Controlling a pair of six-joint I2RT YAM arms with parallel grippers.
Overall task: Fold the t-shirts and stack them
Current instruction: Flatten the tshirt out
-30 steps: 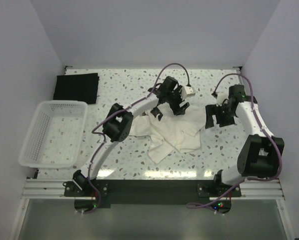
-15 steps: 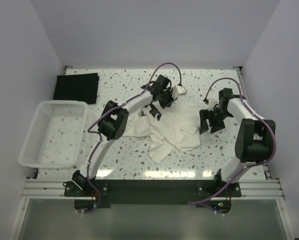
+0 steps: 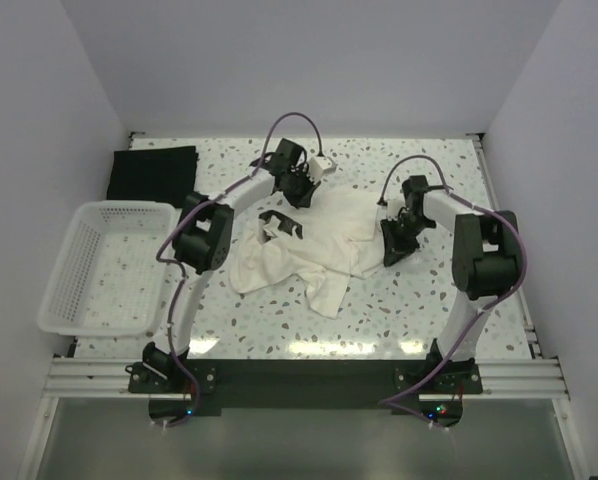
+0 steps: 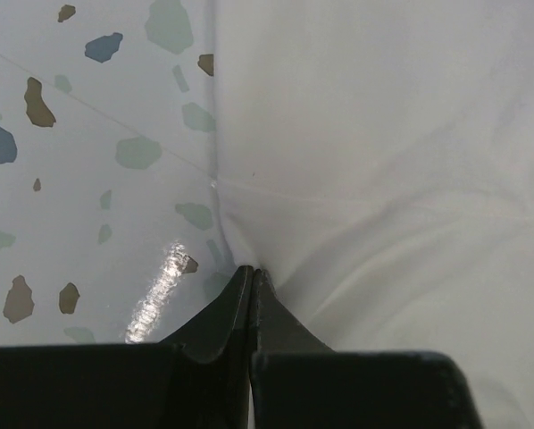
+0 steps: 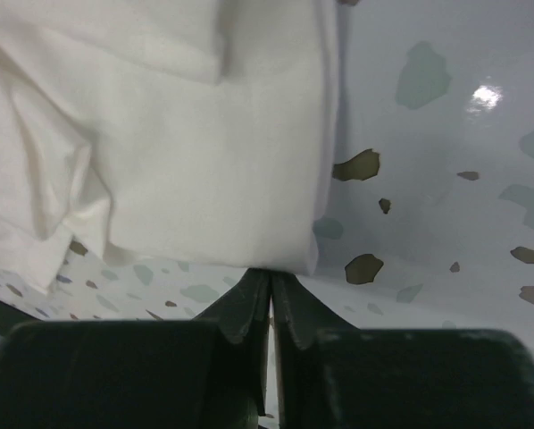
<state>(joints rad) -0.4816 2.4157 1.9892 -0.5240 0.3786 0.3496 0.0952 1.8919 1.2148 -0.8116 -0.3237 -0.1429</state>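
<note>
Cream t-shirt (image 3: pixel 329 235) lay rumpled and unfolded at the middle of the speckled surface (image 3: pixel 429 300), between the two arms. Black t-shirt (image 3: pixel 151 175) lay apart at the far left corner, flat and apparently already folded. A white basket (image 3: pixel 59 290) stood just nearer than it on the left.

Left claw (image 3: pixel 297 192) sat at the far edge of the cream t-shirt. In its wrist view the jaws were pressed together, with the cloth's edge drawn down into the tips, so it appeared to be pinching that edge. Right claw (image 3: pixel 392 248) sat at the shirt's right edge. Its jaws were closed to a thin slit with the hem meeting the tips, and by appearance it was pinching the hem.

From both claws the bulk of the cloth trailed toward the near left. Its longer spread ran roughly from the near left to the far right. Each arm was about equally close to its own hold.

Judgement: the fold had not started. The next move is shifting the two held edges left together. A thin edge hold could slip.
</note>
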